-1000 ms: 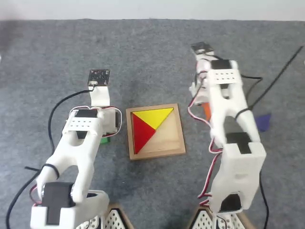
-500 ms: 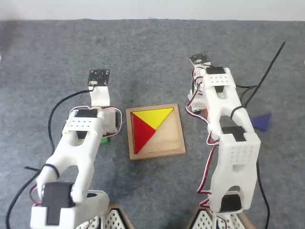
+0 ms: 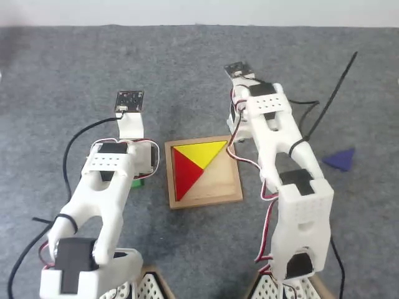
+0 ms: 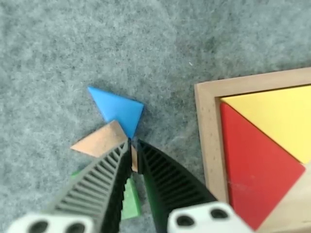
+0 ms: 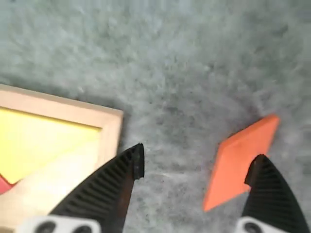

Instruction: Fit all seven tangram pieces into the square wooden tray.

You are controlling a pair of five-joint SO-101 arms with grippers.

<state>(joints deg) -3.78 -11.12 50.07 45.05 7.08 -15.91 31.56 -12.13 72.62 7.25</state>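
The square wooden tray (image 3: 235,187) lies between the arms and holds a yellow triangle (image 3: 202,152) and a red triangle (image 3: 185,174). My left gripper (image 4: 131,144) is shut, its tips over a tan piece (image 4: 99,141). A blue triangle (image 4: 119,108) lies just past that piece, and a green piece (image 4: 130,201) lies under the fingers. The tray's corner (image 4: 206,131) is beside them. My right gripper (image 5: 197,167) is open over the carpet between the tray's corner (image 5: 63,114) and an orange piece (image 5: 240,160), which lies by one fingertip (image 5: 262,174).
A purple piece (image 3: 341,160) lies on the grey carpet to the right of the right arm (image 3: 268,118). The left arm (image 3: 115,162) covers the pieces left of the tray, with a green edge (image 3: 137,182) showing. Cables trail beside both arms.
The right arm has swung left toward the tray's far right corner, and the orange piece is now hidden under it in the high view. The left arm has kept still.
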